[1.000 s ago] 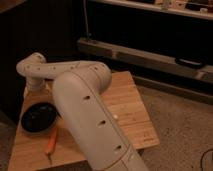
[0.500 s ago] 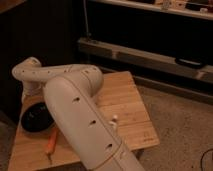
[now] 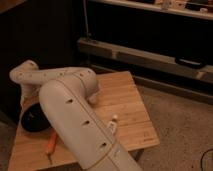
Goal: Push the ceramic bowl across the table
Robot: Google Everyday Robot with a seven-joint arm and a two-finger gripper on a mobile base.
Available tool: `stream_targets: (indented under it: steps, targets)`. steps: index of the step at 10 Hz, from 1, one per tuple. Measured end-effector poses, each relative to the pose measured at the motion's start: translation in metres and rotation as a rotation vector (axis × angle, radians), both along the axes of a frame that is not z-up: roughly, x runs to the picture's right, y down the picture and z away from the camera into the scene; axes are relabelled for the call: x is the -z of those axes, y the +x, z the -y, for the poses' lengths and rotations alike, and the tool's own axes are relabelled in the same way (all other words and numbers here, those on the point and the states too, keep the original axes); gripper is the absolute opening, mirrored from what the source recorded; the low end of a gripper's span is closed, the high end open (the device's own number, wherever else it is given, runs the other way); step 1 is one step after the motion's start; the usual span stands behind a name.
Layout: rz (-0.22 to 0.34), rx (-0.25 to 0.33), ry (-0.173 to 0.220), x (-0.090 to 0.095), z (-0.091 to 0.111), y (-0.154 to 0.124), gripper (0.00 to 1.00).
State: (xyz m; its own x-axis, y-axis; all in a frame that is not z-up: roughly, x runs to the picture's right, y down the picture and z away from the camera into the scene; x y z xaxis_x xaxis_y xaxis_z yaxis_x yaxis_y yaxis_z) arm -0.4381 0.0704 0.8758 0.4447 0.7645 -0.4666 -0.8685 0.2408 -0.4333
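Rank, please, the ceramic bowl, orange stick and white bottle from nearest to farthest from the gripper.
The gripper is at the table's left side.
1. ceramic bowl, right by it.
2. orange stick, front left.
3. white bottle, centre-right.

Items apart from the task, on and around the table (image 3: pixel 131 102).

We record: a slender orange stick-shaped object (image 3: pixel 51 144), lying tilted near the front left of the top; a small white bottle-like piece (image 3: pixel 113 121), just beside the arm towards the front right, its exact form unclear to us; a long grey metal rail (image 3: pixel 145 56) on the dark shelving behind, with a black curved handle (image 3: pixel 187 62) at its right; speckled grey-brown carpet floor (image 3: pixel 185 125) to the right, a thin dark cable (image 3: pixel 207 156) at its lower right corner. We place the gripper (image 3: pixel 29 102) low at far left, largely hidden.
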Motion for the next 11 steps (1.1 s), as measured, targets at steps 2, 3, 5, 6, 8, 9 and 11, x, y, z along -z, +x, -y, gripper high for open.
stream_targets:
  steps: [2,3,5,6,8,9,11]
  targets:
    - [-0.002,0.016,0.000,-0.002,-0.003,-0.003,0.80]
    - [-0.003,0.022,0.000,-0.004,-0.004,-0.004,0.80]
    - [-0.006,0.037,-0.004,-0.008,-0.006,-0.004,0.80]
    - [-0.008,0.044,-0.005,-0.009,-0.007,-0.004,0.80]
    - [-0.010,0.061,-0.007,-0.011,-0.008,-0.004,0.80]
    - [-0.013,0.073,-0.010,-0.012,-0.008,-0.003,0.80]
    - [-0.008,0.102,-0.013,-0.012,-0.009,-0.002,0.80]
